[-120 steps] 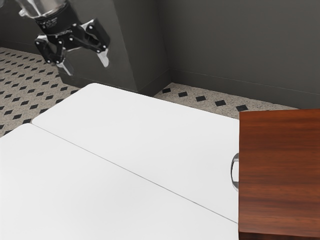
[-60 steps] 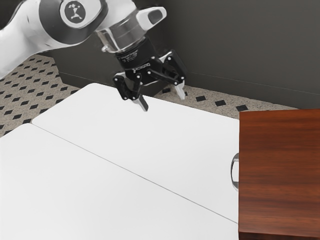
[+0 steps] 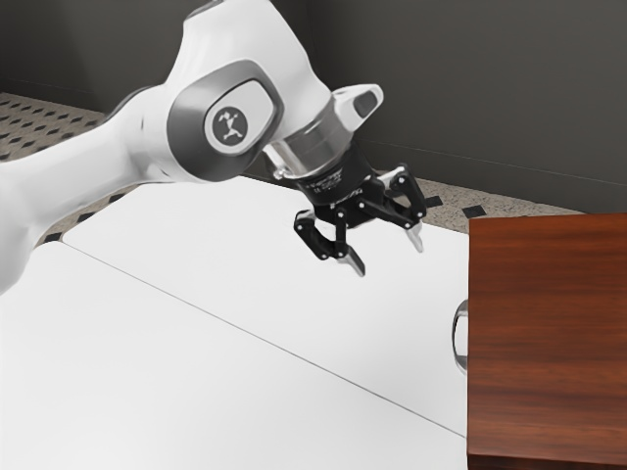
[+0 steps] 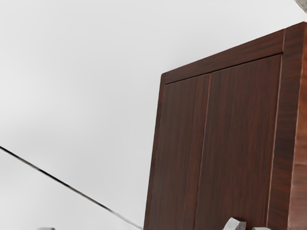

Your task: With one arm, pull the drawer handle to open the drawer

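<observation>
The white surface [image 3: 196, 392] spreads across most of the exterior view, crossed by a thin dark seam [image 3: 245, 333] that runs from its edge at the exterior view's left toward its near corner at the right. The white arm [image 3: 147, 157] comes in over the surface's far edge from the exterior view's left. A dark wooden drawer unit [image 3: 549, 333] stands at the surface's edge on the exterior view's right; in the wrist view its grained wood lies ahead of the hand, with the pale surface beside it. The black pincer [image 3: 388, 257] hangs above the surface, fingers spread wide and gripping nothing, near the unit but apart from it. The small metal drawer handle [image 3: 458, 338] sits on the unit's side facing the arm, untouched.
</observation>
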`<state>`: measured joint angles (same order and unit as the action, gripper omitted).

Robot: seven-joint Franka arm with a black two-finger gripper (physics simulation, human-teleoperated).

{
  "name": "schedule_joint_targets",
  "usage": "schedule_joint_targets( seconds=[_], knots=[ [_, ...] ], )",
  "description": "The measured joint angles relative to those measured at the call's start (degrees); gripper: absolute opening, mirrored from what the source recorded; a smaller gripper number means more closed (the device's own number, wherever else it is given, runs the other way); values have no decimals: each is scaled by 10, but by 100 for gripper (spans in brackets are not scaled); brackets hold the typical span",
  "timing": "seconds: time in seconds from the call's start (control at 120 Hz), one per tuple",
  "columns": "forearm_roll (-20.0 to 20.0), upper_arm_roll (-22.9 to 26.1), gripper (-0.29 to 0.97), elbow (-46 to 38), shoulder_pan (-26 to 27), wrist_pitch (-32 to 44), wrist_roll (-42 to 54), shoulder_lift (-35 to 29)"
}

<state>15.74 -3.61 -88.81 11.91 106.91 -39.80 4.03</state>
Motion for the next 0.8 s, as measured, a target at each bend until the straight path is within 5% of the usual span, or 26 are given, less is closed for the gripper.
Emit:
schedule_joint_targets(
  seconds=[0.375,0.8],
  knots=[
    [3,29,45,-62,13,62,-24,-18],
    [18,43,19,-128,-18,106,-30,-54]
  ],
)
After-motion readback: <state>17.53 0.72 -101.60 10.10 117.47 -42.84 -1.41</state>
